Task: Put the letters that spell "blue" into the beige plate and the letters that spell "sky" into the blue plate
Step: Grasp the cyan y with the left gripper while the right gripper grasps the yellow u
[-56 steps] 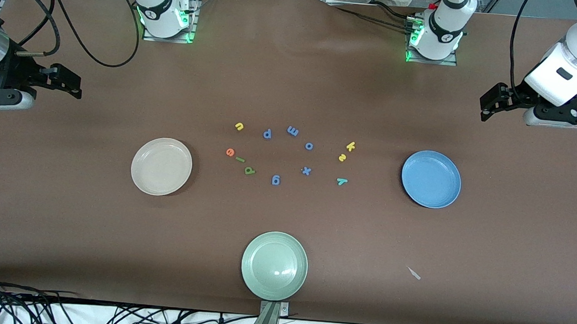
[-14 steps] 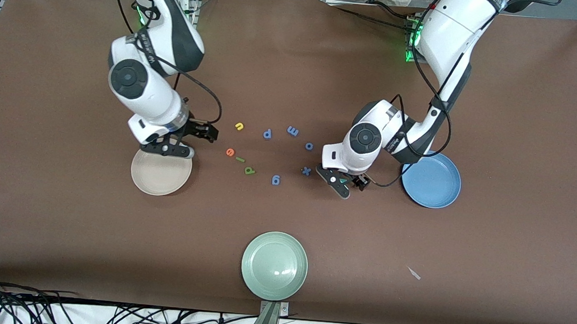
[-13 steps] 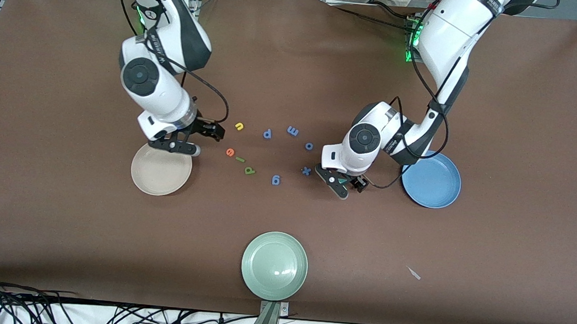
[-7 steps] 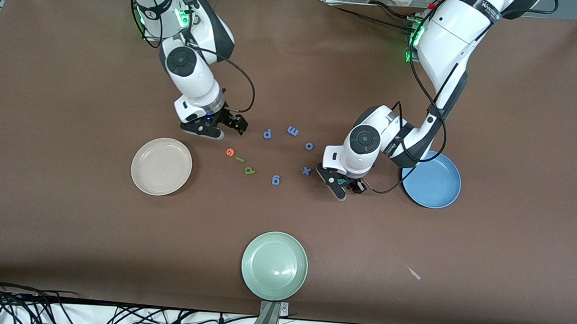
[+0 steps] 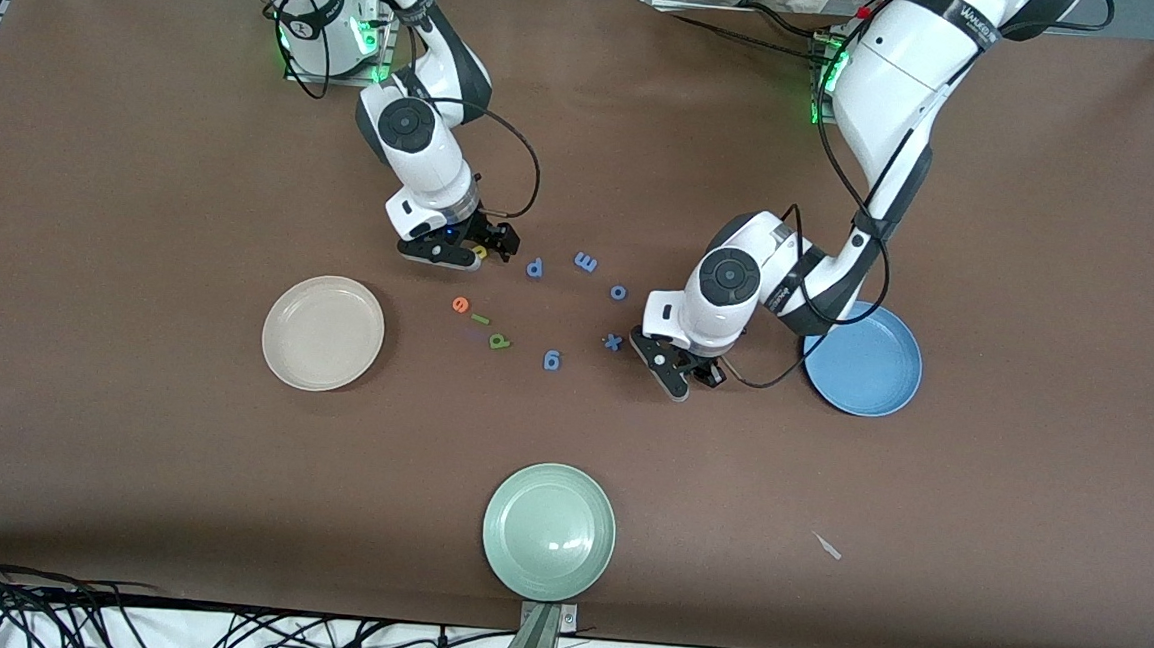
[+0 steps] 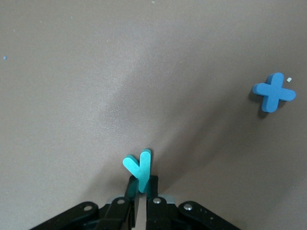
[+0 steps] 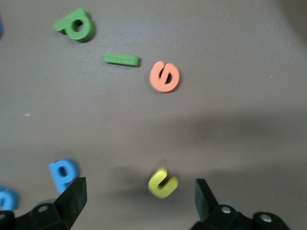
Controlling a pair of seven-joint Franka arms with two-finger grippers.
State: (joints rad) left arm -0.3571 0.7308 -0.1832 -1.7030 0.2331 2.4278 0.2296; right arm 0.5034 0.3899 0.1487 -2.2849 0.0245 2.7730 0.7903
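My left gripper (image 5: 685,367) (image 6: 143,184) is shut on the stem of the teal-green y (image 6: 139,167), low at the table beside the blue x (image 6: 273,92). The left arm hides the yellow s and k. My right gripper (image 5: 481,251) (image 7: 139,194) hangs open over the yellow u (image 7: 163,183) (image 5: 480,252), one finger on each side and apart from it. The orange e (image 5: 459,304) (image 7: 164,76), light green l (image 5: 479,317) (image 7: 122,59) and olive b (image 5: 499,341) (image 7: 74,25) lie between the u and the front camera. The beige plate (image 5: 323,333) and the blue plate (image 5: 862,359) hold nothing.
Blue letters lie among them: p (image 5: 534,267) close beside the right gripper, m (image 5: 586,261), o (image 5: 618,291), x (image 5: 613,341) and g (image 5: 551,360). A pale green plate (image 5: 548,532) sits near the front edge. A small scrap (image 5: 828,547) lies toward the left arm's end.
My left gripper has closed on the teal y. The right arm has swung from above the beige plate's rim across to the yellow u, still open.
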